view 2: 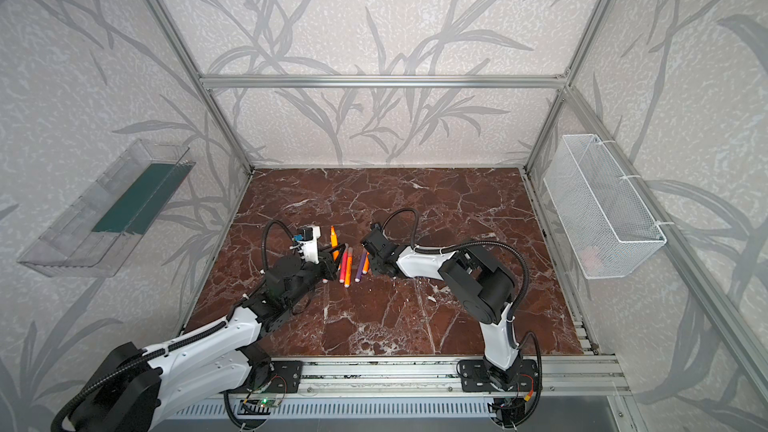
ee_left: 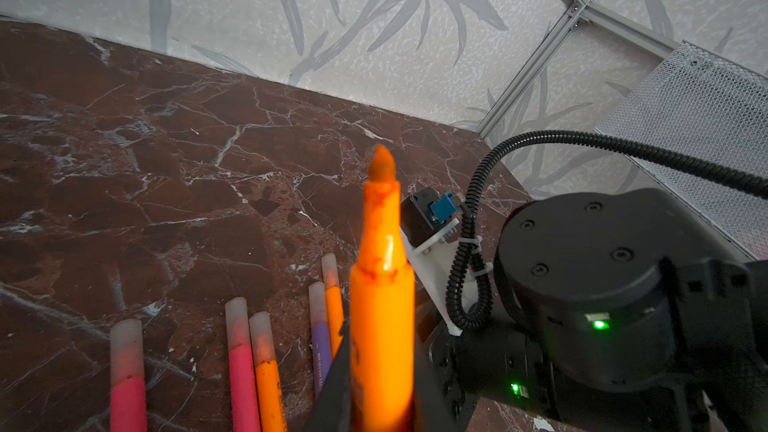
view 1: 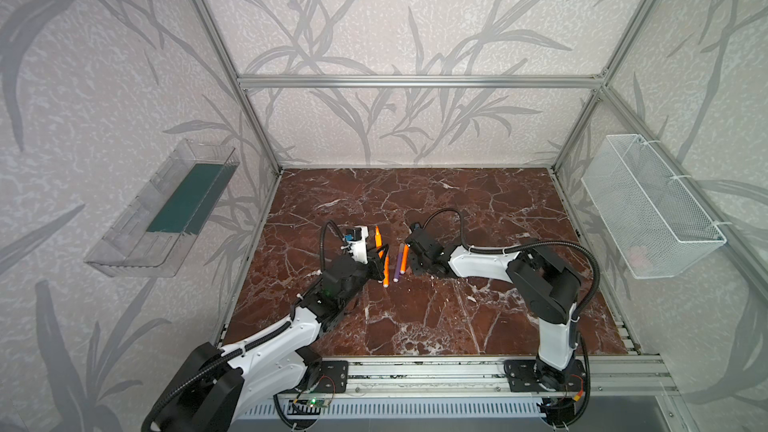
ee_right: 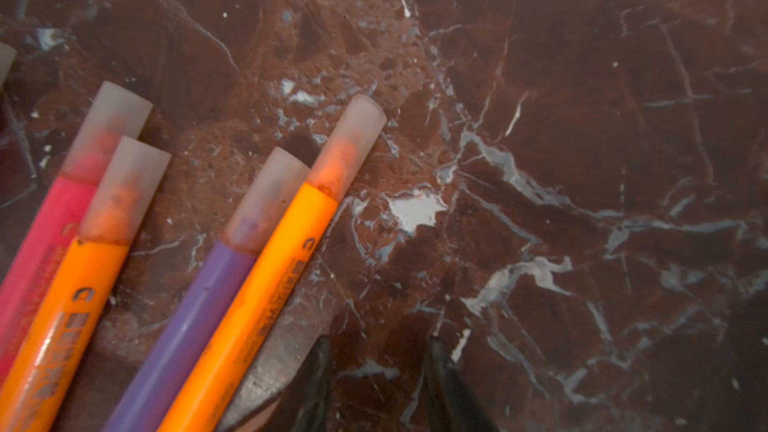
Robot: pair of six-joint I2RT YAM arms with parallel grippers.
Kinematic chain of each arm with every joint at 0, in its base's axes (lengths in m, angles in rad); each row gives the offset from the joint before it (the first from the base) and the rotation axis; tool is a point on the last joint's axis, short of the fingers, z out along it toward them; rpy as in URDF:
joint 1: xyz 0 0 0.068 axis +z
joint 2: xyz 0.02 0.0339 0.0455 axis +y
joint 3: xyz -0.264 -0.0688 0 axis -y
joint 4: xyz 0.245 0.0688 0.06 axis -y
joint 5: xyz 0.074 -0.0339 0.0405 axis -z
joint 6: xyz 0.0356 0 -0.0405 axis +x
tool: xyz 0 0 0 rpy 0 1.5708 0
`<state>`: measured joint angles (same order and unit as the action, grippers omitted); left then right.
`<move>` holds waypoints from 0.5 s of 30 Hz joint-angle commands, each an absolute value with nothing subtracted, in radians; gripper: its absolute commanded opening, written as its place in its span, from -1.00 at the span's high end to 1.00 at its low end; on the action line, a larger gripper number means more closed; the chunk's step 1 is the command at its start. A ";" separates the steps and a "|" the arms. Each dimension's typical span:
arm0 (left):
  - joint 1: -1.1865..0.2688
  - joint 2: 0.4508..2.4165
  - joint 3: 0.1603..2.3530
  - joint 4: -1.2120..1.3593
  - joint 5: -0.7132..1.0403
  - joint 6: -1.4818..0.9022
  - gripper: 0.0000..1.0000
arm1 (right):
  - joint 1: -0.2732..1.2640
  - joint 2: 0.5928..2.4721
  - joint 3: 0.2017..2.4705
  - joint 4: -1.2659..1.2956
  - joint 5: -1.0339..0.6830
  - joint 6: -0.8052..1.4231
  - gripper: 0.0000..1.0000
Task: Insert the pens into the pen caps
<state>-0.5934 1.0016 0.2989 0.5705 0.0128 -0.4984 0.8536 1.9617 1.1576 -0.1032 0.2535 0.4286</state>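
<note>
The left end effector [ee_left: 380, 371] is clamping shut on an uncapped orange pen [ee_left: 382, 284], whose bare pointed tip is sticking out past the fingers. The right end effector [ee_right: 376, 353] is hovering low over the bench [ee_right: 582, 160] with its two dark fingers standing apart and gripping nothing; bare stone is showing between them.

Five capped pens are lying flat and roughly parallel between the two end effectors. The nearest orange pen [ee_right: 249, 284] is lying just beside the right fingers and against a purple pen [ee_right: 187, 326]. Next, a second orange pen [ee_right: 79, 305] is resting against a pink-red pen [ee_right: 50, 222]. In the left wrist view, another pink-red pen [ee_left: 126, 401] is lying apart from these.

Each is wearing a short, frosted, cylindrical cap [ee_right: 349, 147], with the ink colour glowing through. The bench is glossy red-brown marble with white veins. A white mesh basket [view 1: 648, 209] is hanging on the right wall, and a clear tray [view 1: 137, 234] on the left wall.
</note>
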 commanded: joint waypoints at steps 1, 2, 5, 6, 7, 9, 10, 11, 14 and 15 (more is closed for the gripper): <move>-0.586 0.983 0.289 0.566 0.023 -0.508 1.00 | 0.854 1.982 1.209 -0.148 0.253 0.421 0.24; -0.585 0.982 0.288 0.568 0.023 -0.508 1.00 | 0.854 1.987 1.221 -0.152 0.252 0.418 0.25; -0.585 0.974 0.284 0.565 0.021 -0.508 1.00 | 0.854 1.983 1.254 -0.185 0.266 0.425 0.24; -0.584 0.972 0.284 0.564 0.021 -0.508 1.00 | 0.854 1.963 1.247 -0.183 0.270 0.425 0.20; -0.585 0.972 0.282 0.564 0.021 -0.507 1.00 | 0.854 1.938 1.237 -0.176 0.270 0.425 0.16; -0.584 0.974 0.283 0.564 0.022 -0.506 1.00 | 0.856 1.888 1.214 -0.164 0.263 0.425 0.06; -0.585 0.974 0.285 0.563 0.022 -0.506 1.00 | 0.857 1.864 1.205 -0.162 0.256 0.425 0.04; -0.585 0.976 0.285 0.564 0.023 -0.505 1.00 | 0.860 1.849 1.197 -0.160 0.248 0.425 0.03; -0.585 0.978 0.287 0.565 0.027 -0.504 1.00 | 0.873 1.826 1.168 -0.158 0.234 0.444 0.03; -0.584 0.979 0.287 0.565 0.032 -0.504 1.00 | 0.877 1.824 1.156 -0.155 0.232 0.455 0.03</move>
